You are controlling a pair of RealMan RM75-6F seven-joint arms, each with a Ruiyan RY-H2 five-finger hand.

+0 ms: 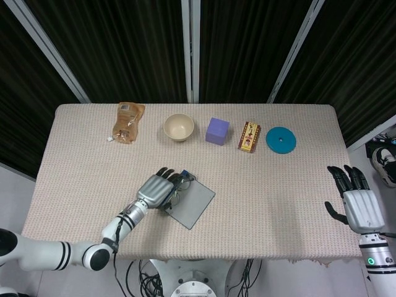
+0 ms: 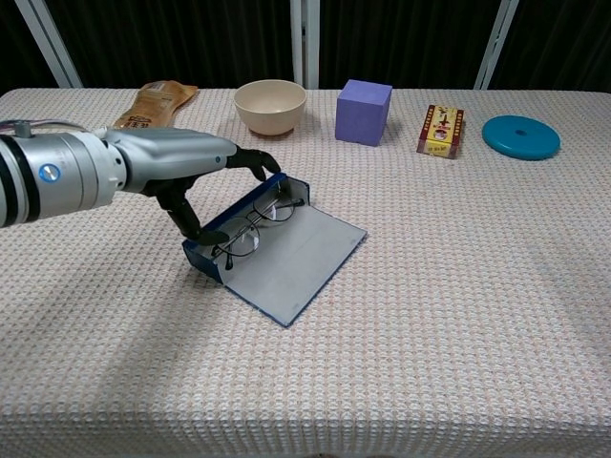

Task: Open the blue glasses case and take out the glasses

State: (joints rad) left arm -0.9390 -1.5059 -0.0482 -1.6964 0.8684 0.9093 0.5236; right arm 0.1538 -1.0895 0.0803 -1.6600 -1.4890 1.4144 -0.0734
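The blue glasses case (image 2: 272, 250) lies open at centre-left of the counter (image 2: 458, 315), the glasses (image 2: 250, 227) inside. The left hand (image 2: 196, 167) spreads over its rear wall, fingertips touching. The right hand (image 1: 357, 201) hovers spread at lower right.

My left hand (image 2: 186, 167) sits over the open case's (image 2: 277, 248) left end; glasses (image 2: 253, 227) in the case, mid-bench (image 1: 278, 198). Behind: bag (image 1: 128, 121), bowl (image 1: 179, 127), cube (image 1: 217, 131), box (image 1: 249, 137), disc (image 1: 281, 140), left to right. My right hand (image 1: 359, 204) at bench's right edge.
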